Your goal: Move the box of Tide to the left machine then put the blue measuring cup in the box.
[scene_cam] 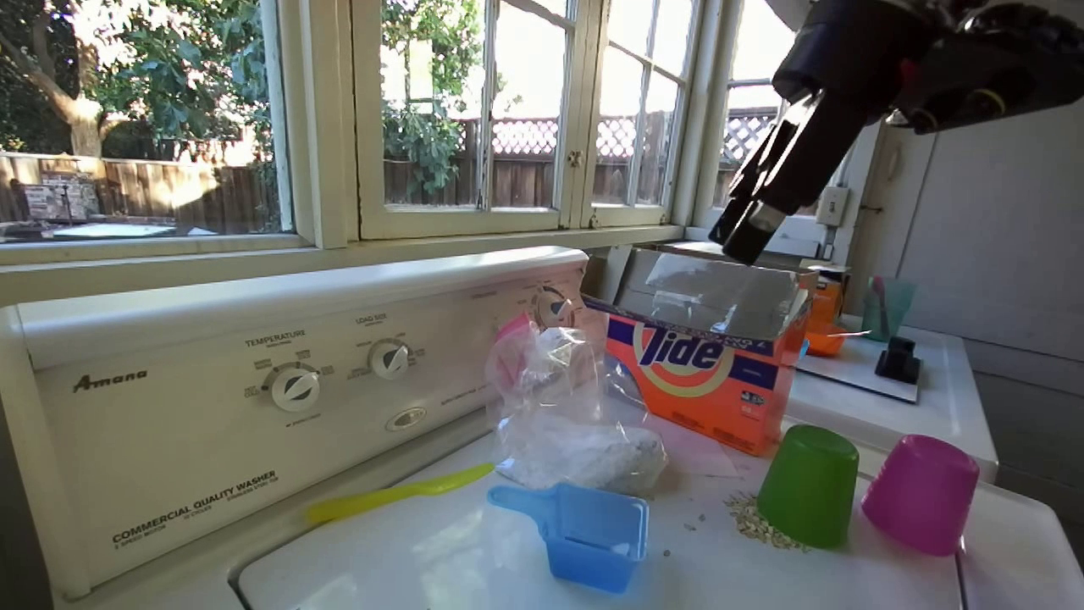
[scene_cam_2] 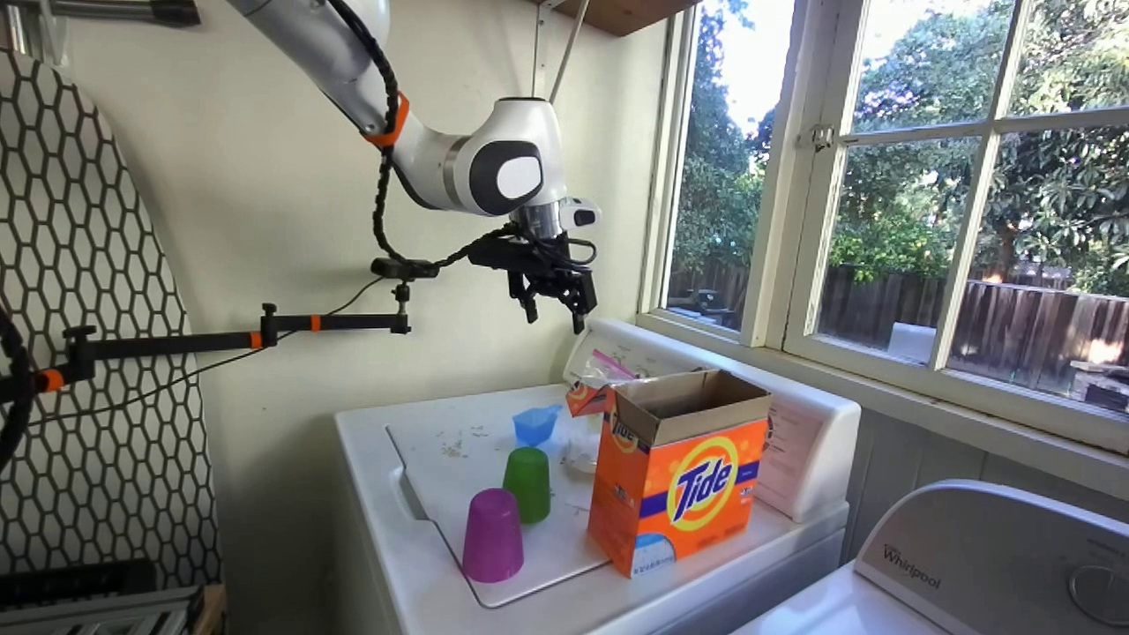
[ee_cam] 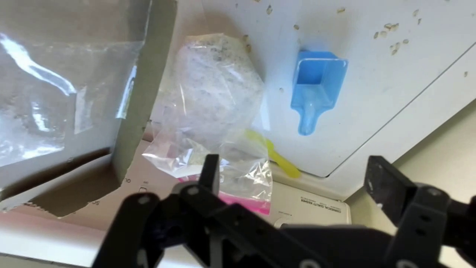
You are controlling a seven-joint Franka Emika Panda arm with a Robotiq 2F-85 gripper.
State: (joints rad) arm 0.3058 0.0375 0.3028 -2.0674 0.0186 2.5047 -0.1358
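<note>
Pincer (ee_cam: 293, 171) wide — blue measuring cup (ee_cam: 319, 87) below it and well apart, upright on the washer (scene_cam: 186, 424).

Windows (scene_cam: 529, 85): strong daylight, panes burnt white in places in both exterior views.
Left machine (scene_cam: 406, 563): panel (scene_cam: 212, 440) shaded, top edge bright; the fine print (scene_cam: 328, 370) looks blurred, though it may only be too small.
Box of Tide (ee_cam: 156, 59): hard white glare inside, wrist view.
Plastic bag (ee_cam: 219, 89): sharp glints on its folds.
Blue measuring cup (ee_cam: 319, 80): soft shadow beside it.
Gripper (scene_cam_2: 555, 321): near-black, little detail.
</note>
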